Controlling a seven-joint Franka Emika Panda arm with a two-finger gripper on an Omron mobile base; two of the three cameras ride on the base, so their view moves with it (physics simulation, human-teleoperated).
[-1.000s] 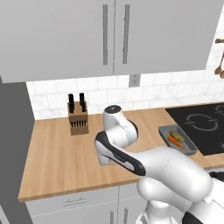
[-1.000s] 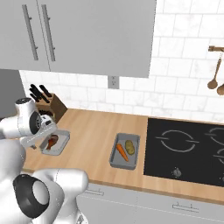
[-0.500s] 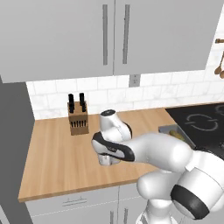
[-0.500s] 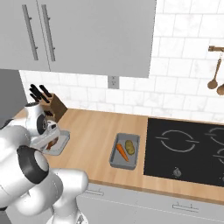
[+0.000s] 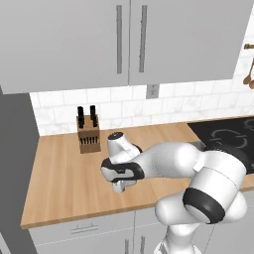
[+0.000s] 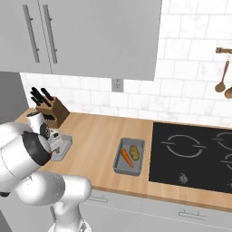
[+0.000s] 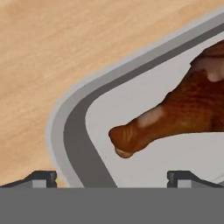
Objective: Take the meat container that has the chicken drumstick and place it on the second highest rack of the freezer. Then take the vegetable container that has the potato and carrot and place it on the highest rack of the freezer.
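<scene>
Directly below the open gripper [image 7: 111, 177] lies the meat container's [image 7: 70, 131] rim corner.

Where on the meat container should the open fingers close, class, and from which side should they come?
On the raised rim wall of the meat container near its rounded corner, coming straight down from above. One of the fingers is outside the rim, the other inside, clear of the chicken drumstick.

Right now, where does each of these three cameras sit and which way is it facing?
Left base view: behind the arm's left, looking forward and down at the counter and knife block; arm crosses from lower right.
Right base view: behind its right, over the vegetable container and cooktop; arm lower left.
Hand view: close above the meat container and drumstick, open fingertips below.
Both base views share counter and knife block.
</scene>
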